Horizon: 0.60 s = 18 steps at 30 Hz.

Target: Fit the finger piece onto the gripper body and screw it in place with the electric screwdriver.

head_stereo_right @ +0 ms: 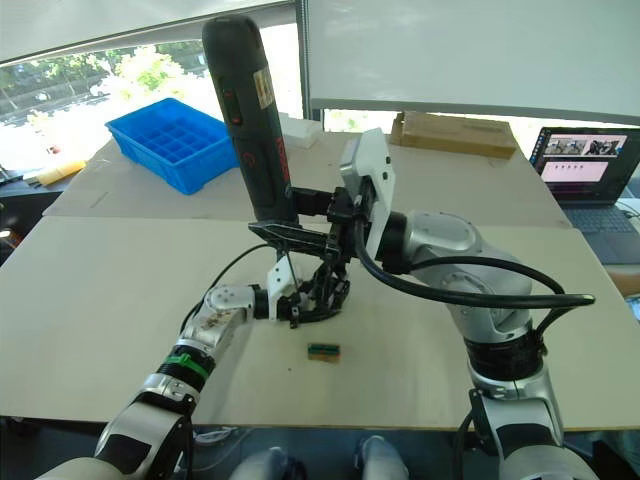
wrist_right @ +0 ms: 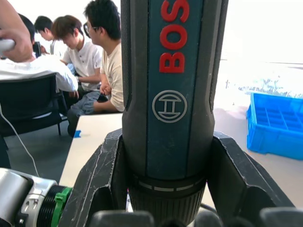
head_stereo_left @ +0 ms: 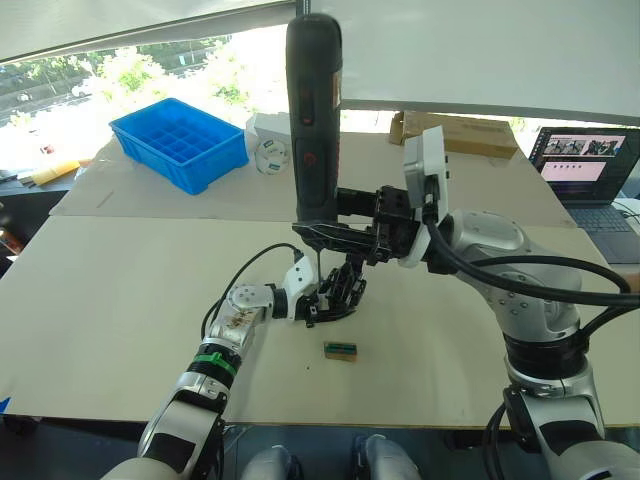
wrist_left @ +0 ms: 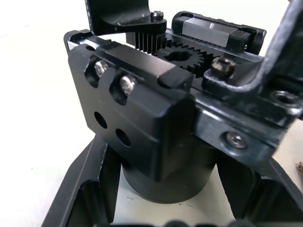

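**A:** Pale tabletop (head_stereo_left: 120, 300) by a bright window, and near its middle stands the gripper body (head_stereo_left: 340, 290). How is it held?

**B:** The left gripper (head_stereo_left: 318, 303) has its two black fingers closed around the round base, pinning it upright on the table. From the left wrist view the block (wrist_left: 142, 127) sits snug between them, its gear teeth and rack exposed on top.

**A:** And the finger piece?

**B:** A black piece (wrist_left: 125, 14) sits on the rack at the top, with a small screw head beside it. I judge that to be the finger piece already fitted, though I can't tell how tight the screw is.

**A:** So the driving is what's in hand?

**B:** It looks so. The electric screwdriver (head_stereo_left: 314, 120) stands nearly upright over the body, its thin bit pointing down but still clear of it. The right gripper (head_stereo_left: 335, 235) clamps it low on the barrel; the right wrist view shows both fingers pressed against the handle (wrist_right: 170, 94).

**A:** Is the bit seated in the screw?

**B:** Not yet.

**A:** Anything else around?

**B:** A small green block (head_stereo_left: 340, 350) lies just in front of the body, apart from it. Farther back, a blue tray (head_stereo_left: 180, 145), a cardboard box (head_stereo_left: 460, 133) and a laptop (head_stereo_left: 585, 175) at the right edge. People sit in the background of the right wrist view.
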Tool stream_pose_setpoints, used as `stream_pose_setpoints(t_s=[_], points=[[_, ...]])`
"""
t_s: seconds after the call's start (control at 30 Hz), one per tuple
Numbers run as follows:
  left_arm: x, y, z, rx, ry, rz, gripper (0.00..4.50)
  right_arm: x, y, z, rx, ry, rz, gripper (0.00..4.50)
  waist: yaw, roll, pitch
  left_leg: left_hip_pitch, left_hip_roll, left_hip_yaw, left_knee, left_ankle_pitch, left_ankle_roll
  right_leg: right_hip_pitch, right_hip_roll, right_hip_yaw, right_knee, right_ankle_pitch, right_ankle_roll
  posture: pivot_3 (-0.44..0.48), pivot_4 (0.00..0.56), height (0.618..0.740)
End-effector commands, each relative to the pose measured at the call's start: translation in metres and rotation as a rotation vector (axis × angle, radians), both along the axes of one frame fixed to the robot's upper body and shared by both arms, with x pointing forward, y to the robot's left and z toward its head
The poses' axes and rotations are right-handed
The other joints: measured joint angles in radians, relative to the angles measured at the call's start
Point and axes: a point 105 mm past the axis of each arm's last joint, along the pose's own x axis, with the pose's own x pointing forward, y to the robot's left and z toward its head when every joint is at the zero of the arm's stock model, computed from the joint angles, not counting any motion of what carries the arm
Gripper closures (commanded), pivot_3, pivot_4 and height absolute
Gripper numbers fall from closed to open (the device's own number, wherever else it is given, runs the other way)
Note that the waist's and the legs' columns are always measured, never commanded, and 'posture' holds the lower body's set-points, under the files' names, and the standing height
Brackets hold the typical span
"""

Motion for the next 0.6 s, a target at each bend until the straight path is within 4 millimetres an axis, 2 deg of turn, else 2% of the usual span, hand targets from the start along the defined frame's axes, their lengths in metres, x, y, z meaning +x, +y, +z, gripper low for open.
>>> stream_pose_setpoints(t_s=[0.03,0.6], points=[[-0.001,-0.003,0.008,-0.021,-0.033,-0.011,2.16,-0.005,-0.001,0.010,0.010,-0.101,0.007,2.58,0.000,0.000,0.000,0.000,0.000,0.000,0.000,0.000,0.000,0.000,0.000,0.000,0.000,0.000,0.000,0.000,0.150,0.738],[0.000,0.000,0.009,-0.021,-0.039,-0.004,2.16,0.001,-0.001,0.000,-0.028,-0.141,0.002,2.58,-0.004,0.000,0.000,0.000,0.000,0.000,0.000,0.000,0.000,0.000,0.000,0.000,0.000,0.000,0.000,0.000,0.150,0.738]])
